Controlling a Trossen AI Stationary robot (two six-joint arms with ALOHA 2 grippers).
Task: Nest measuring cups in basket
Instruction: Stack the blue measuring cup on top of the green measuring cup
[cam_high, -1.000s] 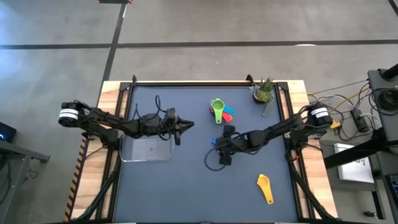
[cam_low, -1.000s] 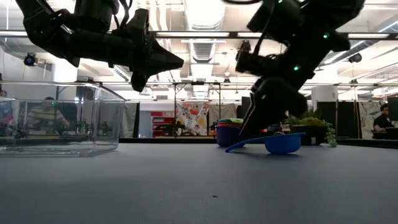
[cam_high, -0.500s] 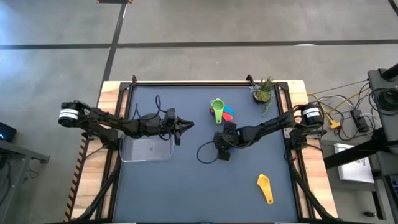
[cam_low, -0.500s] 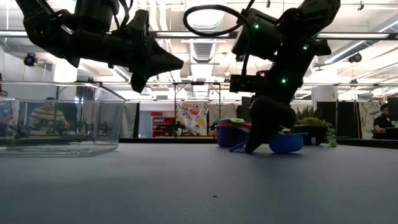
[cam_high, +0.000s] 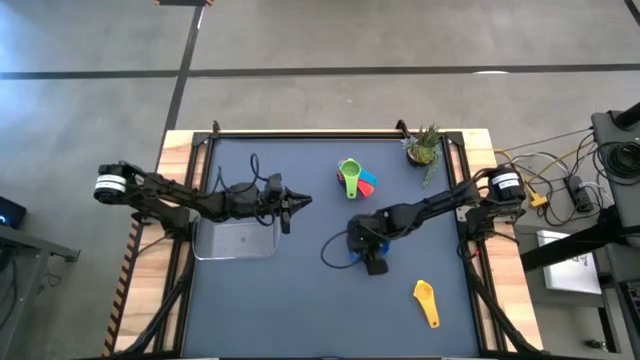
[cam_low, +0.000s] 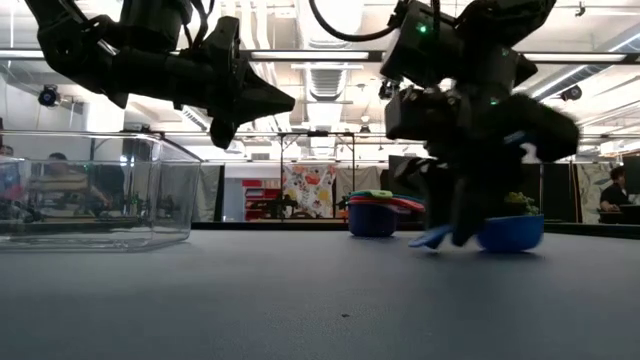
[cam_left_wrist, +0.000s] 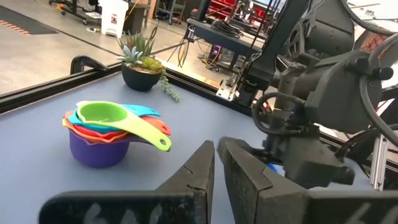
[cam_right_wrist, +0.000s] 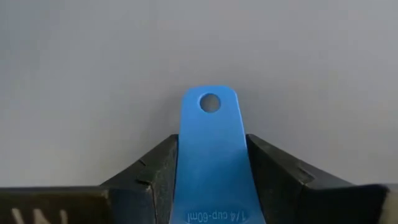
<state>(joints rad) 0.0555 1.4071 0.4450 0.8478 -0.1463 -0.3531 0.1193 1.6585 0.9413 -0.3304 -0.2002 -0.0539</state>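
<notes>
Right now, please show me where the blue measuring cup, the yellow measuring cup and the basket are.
blue measuring cup (cam_right_wrist: 210, 155): right wrist view, on its flat handle.
yellow measuring cup (cam_high: 427, 300): high view, where bowl meets handle.
basket (cam_low: 150, 195): low view, on its clear side wall.

A robotics lab in an open industrial hall: a dark-topped test table (cam_high: 300, 290) on a polished concrete floor (cam_high: 90, 100), ceiling ducts (cam_low: 325, 45) overhead, loose cables (cam_high: 560, 175) at right, seated people (cam_low: 55, 185) at far benches.

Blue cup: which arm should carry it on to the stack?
Right. The right gripper already clamps the blue cup by its handle, near the stack. The left gripper hangs shut beside the basket.
</notes>
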